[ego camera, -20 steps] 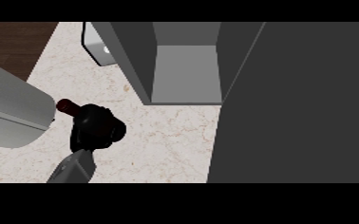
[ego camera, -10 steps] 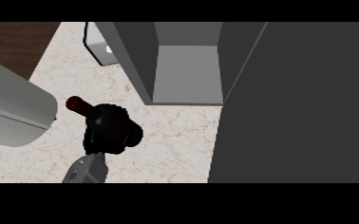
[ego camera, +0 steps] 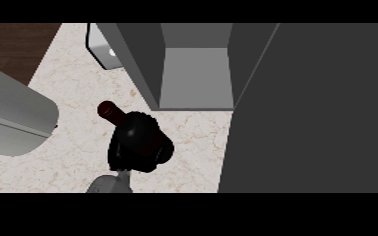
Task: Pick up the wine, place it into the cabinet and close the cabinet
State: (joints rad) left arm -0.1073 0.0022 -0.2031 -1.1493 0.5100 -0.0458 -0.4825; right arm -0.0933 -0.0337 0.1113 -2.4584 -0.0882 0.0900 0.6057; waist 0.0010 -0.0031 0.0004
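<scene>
I see the wine (ego camera: 111,111) as a dark red bottle, only its neck and cap end showing, tilted with that end pointing toward ten o'clock; the rest of it is hidden, so I cannot tell its full shape. It is near the cabinet's front edge, off toward seven o'clock from the opening. The cabinet (ego camera: 193,80) is grey and stands open at twelve o'clock, its floor bare, its dark door (ego camera: 303,120) swung out at three o'clock.

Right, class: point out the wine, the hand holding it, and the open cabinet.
wine (ego camera: 108,109), head view: on the dark red top sticking out above the fingers.
left hand (ego camera: 139,142), head view: on the back of the hand, curled round the wine.
cabinet (ego camera: 195,77), head view: on its grey inner floor.
</scene>
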